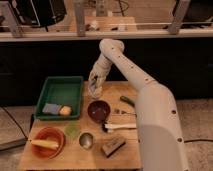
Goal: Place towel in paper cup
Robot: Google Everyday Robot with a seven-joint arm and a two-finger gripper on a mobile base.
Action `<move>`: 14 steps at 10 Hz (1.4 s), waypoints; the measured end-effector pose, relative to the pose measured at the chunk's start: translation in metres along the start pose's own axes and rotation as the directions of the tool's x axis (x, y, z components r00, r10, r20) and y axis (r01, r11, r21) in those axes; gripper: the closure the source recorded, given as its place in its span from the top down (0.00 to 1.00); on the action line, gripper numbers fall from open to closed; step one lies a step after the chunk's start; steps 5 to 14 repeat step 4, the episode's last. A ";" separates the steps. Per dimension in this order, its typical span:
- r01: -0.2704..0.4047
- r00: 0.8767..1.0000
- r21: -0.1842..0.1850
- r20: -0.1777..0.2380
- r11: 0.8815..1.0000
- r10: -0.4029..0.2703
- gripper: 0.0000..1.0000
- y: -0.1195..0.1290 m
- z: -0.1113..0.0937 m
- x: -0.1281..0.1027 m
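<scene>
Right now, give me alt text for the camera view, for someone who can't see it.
A white robot arm reaches over a wooden table, its gripper right above a paper cup at the far edge. Nearer sit a dark maroon bowl, a green tray, an orange bowl, a metal cup, and a pale-green dish.

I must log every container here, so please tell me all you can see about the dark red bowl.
The dark red bowl is round, deep and dark inside, and stands upright near the middle of the wooden table. It lies right of the green tray, above the metal cup. The pincer hangs behind it, at the paper cup, not touching the bowl.
</scene>
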 end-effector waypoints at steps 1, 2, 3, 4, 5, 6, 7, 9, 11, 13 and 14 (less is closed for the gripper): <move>0.001 1.000 0.003 -0.001 1.000 -0.001 0.80 0.001 -0.001 0.000; 0.003 1.000 0.006 -0.001 1.000 -0.003 0.80 0.002 -0.002 0.000; 0.004 1.000 0.008 -0.001 1.000 -0.004 0.80 0.002 -0.002 0.001; 0.007 1.000 0.014 -0.002 1.000 -0.007 0.80 0.003 -0.004 0.001; 0.007 1.000 0.014 -0.002 1.000 -0.007 0.80 0.003 -0.004 0.001; 0.007 1.000 0.014 -0.002 1.000 -0.007 0.80 0.003 -0.004 0.001; 0.007 1.000 0.014 -0.002 1.000 -0.007 0.80 0.003 -0.004 0.001; 0.007 1.000 0.014 -0.002 1.000 -0.007 0.80 0.003 -0.004 0.001; 0.007 1.000 0.014 -0.002 1.000 -0.007 0.80 0.003 -0.004 0.001; 0.007 1.000 0.014 -0.002 1.000 -0.007 0.80 0.003 -0.004 0.001; 0.007 1.000 0.014 -0.002 1.000 -0.007 0.80 0.003 -0.004 0.001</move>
